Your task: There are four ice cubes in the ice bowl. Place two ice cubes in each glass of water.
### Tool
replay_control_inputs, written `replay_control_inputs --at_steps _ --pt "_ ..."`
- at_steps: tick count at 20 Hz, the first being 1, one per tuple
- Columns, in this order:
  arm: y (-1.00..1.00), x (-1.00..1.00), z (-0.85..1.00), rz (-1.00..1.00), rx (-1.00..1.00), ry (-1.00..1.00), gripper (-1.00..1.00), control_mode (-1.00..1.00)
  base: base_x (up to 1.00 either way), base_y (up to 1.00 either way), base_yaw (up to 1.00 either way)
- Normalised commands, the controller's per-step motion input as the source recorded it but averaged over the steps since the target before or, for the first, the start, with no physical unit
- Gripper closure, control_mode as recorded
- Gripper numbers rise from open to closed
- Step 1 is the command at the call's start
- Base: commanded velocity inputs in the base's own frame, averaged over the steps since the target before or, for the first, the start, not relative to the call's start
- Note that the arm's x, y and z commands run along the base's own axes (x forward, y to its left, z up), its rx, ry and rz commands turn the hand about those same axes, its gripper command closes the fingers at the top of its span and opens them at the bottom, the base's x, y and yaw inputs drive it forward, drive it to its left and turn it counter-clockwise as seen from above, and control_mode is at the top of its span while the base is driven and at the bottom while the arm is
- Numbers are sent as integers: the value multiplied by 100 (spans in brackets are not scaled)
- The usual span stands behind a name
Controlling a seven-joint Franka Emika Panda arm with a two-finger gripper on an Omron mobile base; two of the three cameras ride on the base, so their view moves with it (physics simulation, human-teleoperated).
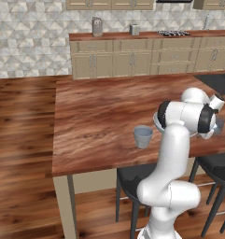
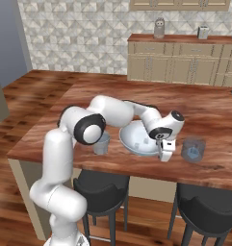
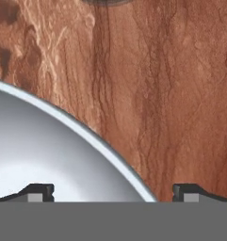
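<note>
The ice bowl is a wide, pale, glossy bowl near the front edge of the wooden island. I cannot make out the ice cubes in it. One glass of water stands to its left, partly behind my elbow. The other glass stands to its right. My gripper points down over the bowl's right rim, between the bowl and the right glass. In the hand view the gripper is open, one fingertip over the bowl and the other over bare wood. The left glass also shows beside my arm.
Dark stools stand under the island's near edge. A back counter with cabinets carries small appliances. A wide stretch of wooden top lies beyond the bowl.
</note>
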Motion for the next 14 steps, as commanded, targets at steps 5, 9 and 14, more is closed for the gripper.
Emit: replay_control_inputs --at_steps 5,9,14 --pt "8 4 0 0 0 -5 100 -100 0 0 0" --pt "10 0 0 0 0 -4 100 -100 0 0 0" --pt "23 0 3 4 0 -7 100 -100 0 0 0"
